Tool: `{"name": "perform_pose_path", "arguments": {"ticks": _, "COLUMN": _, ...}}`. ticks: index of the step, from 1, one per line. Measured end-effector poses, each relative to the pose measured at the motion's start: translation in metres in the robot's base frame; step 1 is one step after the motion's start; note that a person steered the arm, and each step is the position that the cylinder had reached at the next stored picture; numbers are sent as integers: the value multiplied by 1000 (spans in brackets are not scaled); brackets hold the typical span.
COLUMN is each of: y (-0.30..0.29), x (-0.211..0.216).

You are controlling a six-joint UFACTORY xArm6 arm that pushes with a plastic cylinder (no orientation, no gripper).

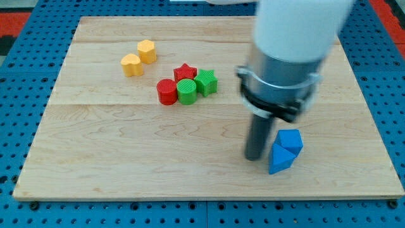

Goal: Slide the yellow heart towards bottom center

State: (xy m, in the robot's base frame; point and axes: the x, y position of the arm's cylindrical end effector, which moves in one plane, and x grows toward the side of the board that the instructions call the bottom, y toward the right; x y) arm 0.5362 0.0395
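The yellow heart [131, 64] lies on the wooden board [126, 145] at the view's upper left, touching a yellow hexagon-like block [147, 50] just above and to its right. My tip [254, 156] rests on the board at the view's lower right, far from the yellow heart and right next to the left side of two blue blocks [285, 151]. The arm's white and grey body [288, 57] rises above the rod.
A cluster sits at the board's upper middle: a red star [185, 71], a green block [206, 83], a green cylinder [186, 92] and a red cylinder [167, 92]. The board lies on a blue pegboard surface [25, 82].
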Motion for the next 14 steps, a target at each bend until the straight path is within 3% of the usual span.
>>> {"name": "perform_pose_path", "arguments": {"ticks": 2, "y": -229, "x": -20}}
{"name": "perform_pose_path", "arguments": {"ticks": 3, "y": -255, "x": -90}}
{"name": "perform_pose_path", "arguments": {"ticks": 4, "y": -242, "x": -154}}
{"name": "perform_pose_path", "arguments": {"ticks": 5, "y": -198, "x": -189}}
{"name": "perform_pose_path", "arguments": {"ticks": 8, "y": 8, "x": -199}}
{"name": "perform_pose_path", "arguments": {"ticks": 9, "y": 34, "x": -221}}
{"name": "perform_pose_path", "arguments": {"ticks": 10, "y": 83, "x": -196}}
{"name": "perform_pose_path", "arguments": {"ticks": 11, "y": 90, "x": -129}}
{"name": "perform_pose_path", "arguments": {"ticks": 12, "y": 89, "x": -174}}
{"name": "perform_pose_path", "arguments": {"ticks": 13, "y": 149, "x": -155}}
{"name": "perform_pose_path", "arguments": {"ticks": 14, "y": 122, "x": -109}}
